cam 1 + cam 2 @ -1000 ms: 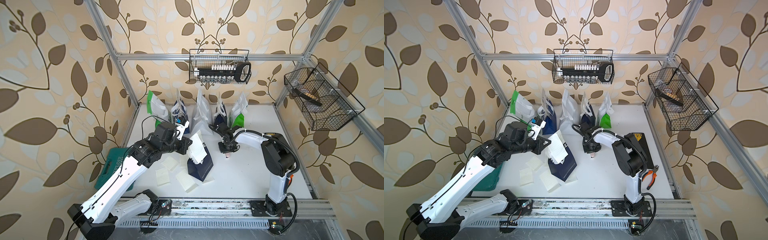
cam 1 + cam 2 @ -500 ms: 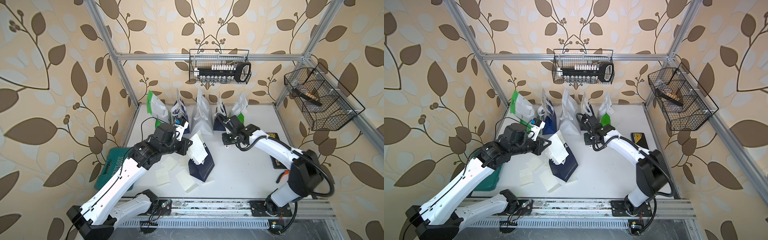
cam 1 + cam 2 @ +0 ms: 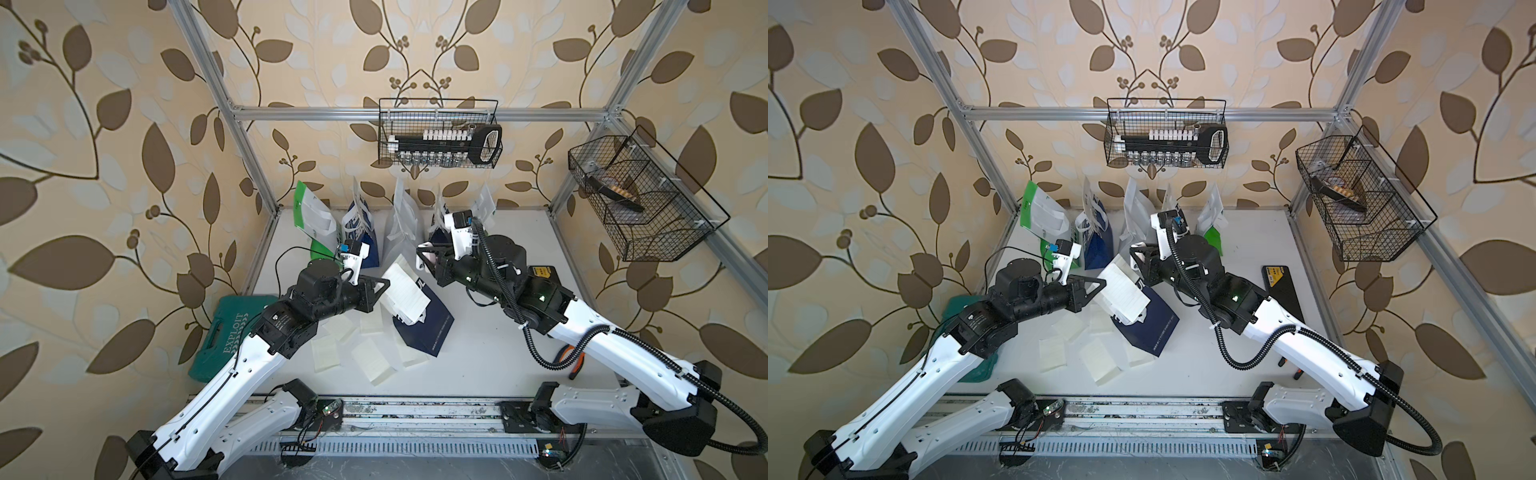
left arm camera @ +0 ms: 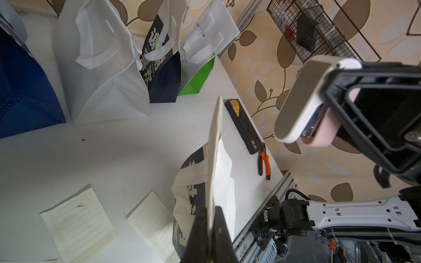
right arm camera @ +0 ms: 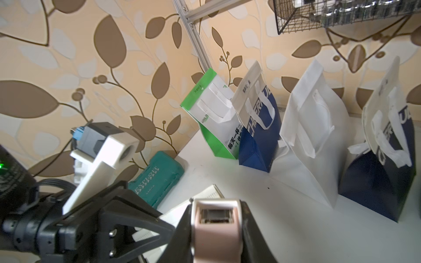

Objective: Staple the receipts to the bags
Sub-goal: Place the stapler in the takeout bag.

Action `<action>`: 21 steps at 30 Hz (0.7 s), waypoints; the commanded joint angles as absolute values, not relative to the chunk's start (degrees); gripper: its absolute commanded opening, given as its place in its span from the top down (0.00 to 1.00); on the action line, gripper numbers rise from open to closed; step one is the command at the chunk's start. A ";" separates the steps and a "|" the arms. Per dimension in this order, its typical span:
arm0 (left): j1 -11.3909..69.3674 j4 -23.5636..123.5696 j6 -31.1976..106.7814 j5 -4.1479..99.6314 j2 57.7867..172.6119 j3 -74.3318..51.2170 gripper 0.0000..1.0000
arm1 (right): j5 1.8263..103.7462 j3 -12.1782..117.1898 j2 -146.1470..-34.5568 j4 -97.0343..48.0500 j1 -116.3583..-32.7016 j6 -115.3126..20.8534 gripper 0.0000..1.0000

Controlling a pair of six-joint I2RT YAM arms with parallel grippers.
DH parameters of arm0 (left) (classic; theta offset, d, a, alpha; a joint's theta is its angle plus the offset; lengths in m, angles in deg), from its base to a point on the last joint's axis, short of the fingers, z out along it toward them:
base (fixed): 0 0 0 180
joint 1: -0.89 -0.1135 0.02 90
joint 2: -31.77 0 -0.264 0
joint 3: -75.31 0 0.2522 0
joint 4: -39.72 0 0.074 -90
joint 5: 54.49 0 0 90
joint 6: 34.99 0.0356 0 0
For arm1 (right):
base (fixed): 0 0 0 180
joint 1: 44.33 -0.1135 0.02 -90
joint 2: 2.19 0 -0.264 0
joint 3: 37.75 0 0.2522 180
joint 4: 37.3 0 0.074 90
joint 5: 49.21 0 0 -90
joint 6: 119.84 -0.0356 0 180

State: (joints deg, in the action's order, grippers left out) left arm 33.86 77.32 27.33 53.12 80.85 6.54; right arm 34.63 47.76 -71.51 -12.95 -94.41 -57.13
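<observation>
My left gripper (image 3: 384, 286) (image 4: 210, 208) is shut, pinching a cream lined receipt (image 3: 405, 289) (image 4: 216, 148) against the top of a navy bag (image 3: 428, 328) (image 3: 1152, 328) that leans tilted on the table. My right gripper (image 3: 424, 253) (image 5: 215, 205) is shut on a pink-and-white stapler (image 5: 215, 225) (image 4: 298, 102), held in the air just beyond the receipt's far edge and apart from it. Several loose receipts (image 3: 372, 361) (image 4: 77, 218) lie flat below the bag. More bags stand along the back wall: green-and-white (image 5: 211, 113), navy (image 5: 259, 127), white (image 5: 312, 141), navy (image 5: 382, 164).
A teal tool case (image 3: 224, 328) lies at the table's left edge. A black box with a yellow label (image 3: 1281, 286) and orange-handled pliers (image 4: 264, 164) lie at the right. Wire baskets hang on the back wall (image 3: 440, 137) and the right wall (image 3: 640, 199).
The right arm has swung its elbow out to the right and brought the stapler up from the table's middle toward the held receipt. The left gripper has stayed in place but turned a little, swinging the bag's bottom to the right.
</observation>
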 commanded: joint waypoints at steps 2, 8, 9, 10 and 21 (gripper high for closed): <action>33.86 72.76 24.38 54.67 80.13 6.92 1.00 | 34.96 49.14 -72.67 -24.17 -97.80 -58.92 1.00; 33.89 74.56 21.02 55.52 81.40 5.07 1.00 | 33.40 51.05 -76.34 -26.97 -99.17 -60.30 1.00; 33.94 74.56 20.79 55.94 81.37 4.87 1.00 | 33.49 51.23 -77.07 -27.66 -99.12 -60.17 1.00; 33.94 74.91 20.57 56.13 81.39 4.58 1.00 | 33.57 51.50 -77.55 -28.09 -99.17 -60.12 1.00; 33.89 75.64 20.30 56.78 80.40 3.30 1.00 | 33.49 55.90 -82.07 -23.95 -99.02 -60.26 1.00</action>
